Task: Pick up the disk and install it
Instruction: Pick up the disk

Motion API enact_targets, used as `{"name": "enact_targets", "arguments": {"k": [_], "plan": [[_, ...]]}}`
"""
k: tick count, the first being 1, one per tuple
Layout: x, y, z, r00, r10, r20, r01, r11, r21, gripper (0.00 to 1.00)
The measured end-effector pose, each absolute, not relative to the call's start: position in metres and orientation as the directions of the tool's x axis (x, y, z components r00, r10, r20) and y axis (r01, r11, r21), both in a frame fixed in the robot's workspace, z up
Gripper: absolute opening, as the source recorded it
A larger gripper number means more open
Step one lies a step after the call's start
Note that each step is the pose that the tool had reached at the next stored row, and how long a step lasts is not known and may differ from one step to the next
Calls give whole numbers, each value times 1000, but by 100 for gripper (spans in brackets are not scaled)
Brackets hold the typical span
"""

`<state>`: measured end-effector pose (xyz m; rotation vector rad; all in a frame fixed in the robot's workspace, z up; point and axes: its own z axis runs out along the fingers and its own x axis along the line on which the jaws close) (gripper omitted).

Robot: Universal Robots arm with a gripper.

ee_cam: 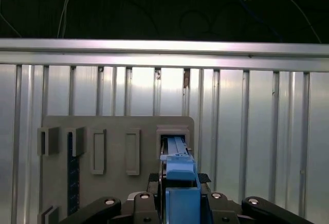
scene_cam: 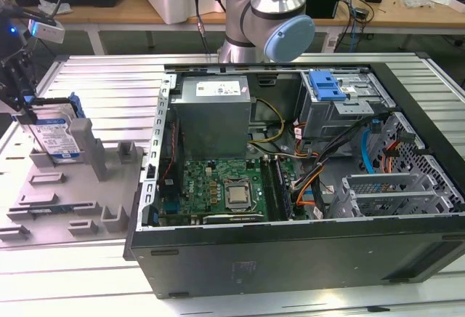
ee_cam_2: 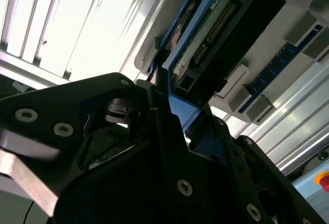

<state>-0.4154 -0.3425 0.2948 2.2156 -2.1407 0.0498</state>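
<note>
Over at the exterior view's left, well apart from the open computer case (scene_cam: 290, 259) and its blue-latched cage (scene_cam: 330, 91), the gripper (scene_cam: 25, 107) is clamped on the top edge of the disk (scene_cam: 57, 134), which stands on edge in a grey slotted holder (scene_cam: 73, 208) on the ribbed metal table (scene_cam: 109, 77), long axis roughly upright, label facing the exterior camera.

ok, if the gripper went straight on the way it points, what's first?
The flat silver hard drive in its thin blue plastic carrier, standing on edge in the grey plastic holder plate; the gripper is right at it, contact unclear.
</note>
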Motion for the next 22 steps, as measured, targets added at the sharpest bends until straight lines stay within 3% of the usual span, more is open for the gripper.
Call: {"name": "enact_targets", "arguments": {"k": [22], "plan": [[-417,-343,304,35,-997,66,-999,-34,19,36]]}}
